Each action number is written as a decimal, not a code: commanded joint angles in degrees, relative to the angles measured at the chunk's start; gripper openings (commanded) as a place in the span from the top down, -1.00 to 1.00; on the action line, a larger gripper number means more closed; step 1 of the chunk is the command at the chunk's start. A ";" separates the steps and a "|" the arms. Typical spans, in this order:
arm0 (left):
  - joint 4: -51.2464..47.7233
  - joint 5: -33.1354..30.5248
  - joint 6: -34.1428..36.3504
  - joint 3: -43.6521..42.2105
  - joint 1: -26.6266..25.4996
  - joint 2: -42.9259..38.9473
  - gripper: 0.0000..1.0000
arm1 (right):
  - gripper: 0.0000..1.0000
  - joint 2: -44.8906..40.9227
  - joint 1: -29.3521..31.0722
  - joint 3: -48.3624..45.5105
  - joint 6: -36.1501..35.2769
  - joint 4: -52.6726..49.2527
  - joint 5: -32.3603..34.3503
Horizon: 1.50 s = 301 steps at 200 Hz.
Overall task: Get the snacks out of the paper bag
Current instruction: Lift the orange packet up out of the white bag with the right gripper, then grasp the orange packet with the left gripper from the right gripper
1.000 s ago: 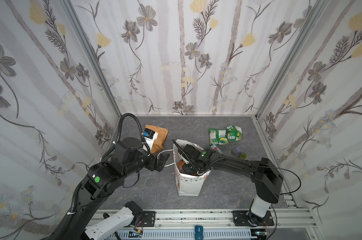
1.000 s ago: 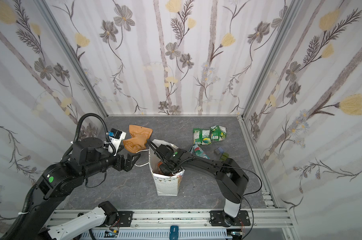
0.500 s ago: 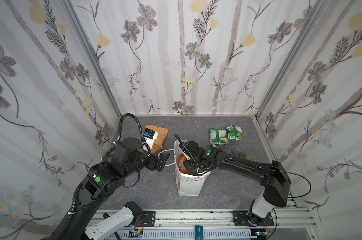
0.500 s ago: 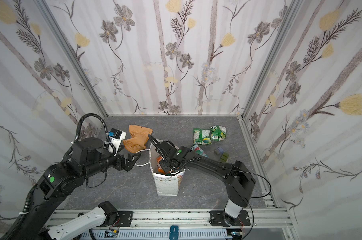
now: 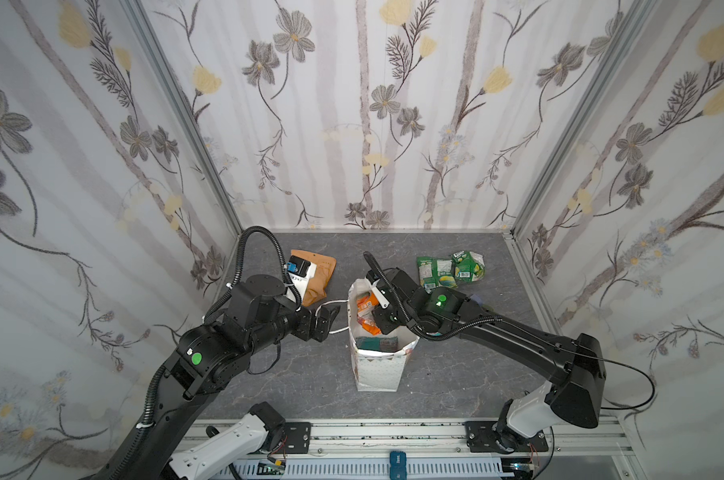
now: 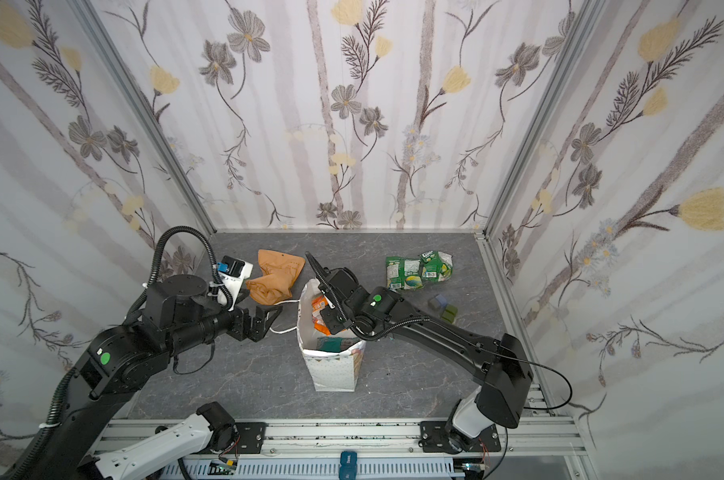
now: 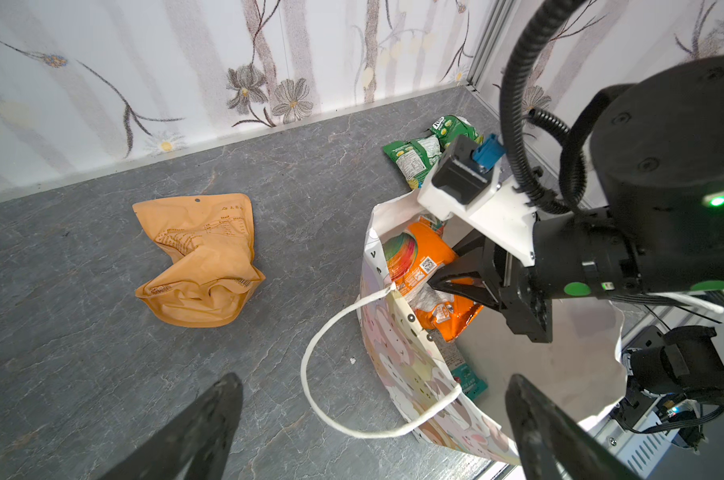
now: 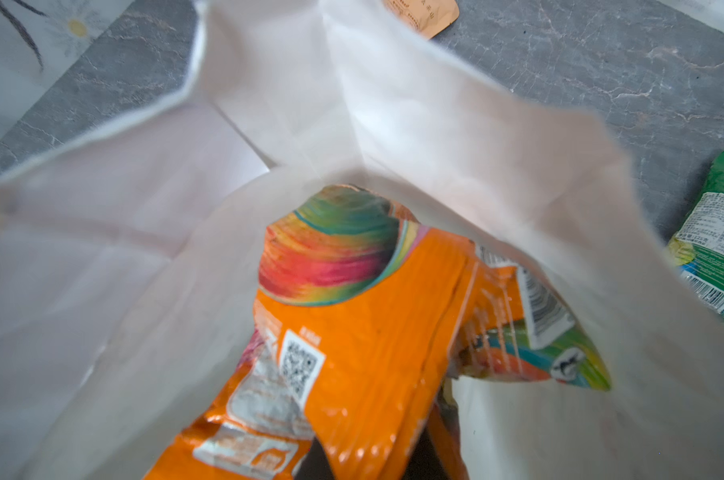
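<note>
R claw clamped on orange packet in bag mouth; L claw wide open, empty.

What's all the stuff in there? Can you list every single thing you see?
bag: one, white, standing open mid-table
orange packet: one, orange, in the bag's mouth
teal packet: at least one, teal, at the bag's bottom
green packets: two, green, on the table behind and right of the bag
tan pouch: one, tan-orange, crumpled, on the table behind and left of the bag
cubes: at least two, dark and olive, on the table right of the bag
table: one, grey
walls: three, flowered, around the table
left gripper: one, black, open, left of the bag
right gripper: one, black, in the bag, shut on the orange packet
</note>
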 commanded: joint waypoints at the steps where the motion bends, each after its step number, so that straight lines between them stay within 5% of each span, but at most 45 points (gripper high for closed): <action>1: 1.40 -0.12 -0.56 -0.22 0.11 -0.11 -1.00 | 0.90 -1.76 -0.09 0.50 0.84 4.23 1.44; 136: 6.83 3.22 -5.47 -2.28 -0.01 -0.27 -1.00 | 0.90 -12.91 -0.63 -1.79 2.08 12.64 1.96; 249: 40.69 13.85 -24.28 -10.72 0.03 1.00 -1.00 | 0.92 -19.28 -0.63 -4.99 -0.47 22.82 -2.63; 301: 46.06 13.21 -29.19 -11.01 -0.04 4.64 -1.00 | 0.93 -19.95 0.13 -6.00 -1.62 25.56 -8.32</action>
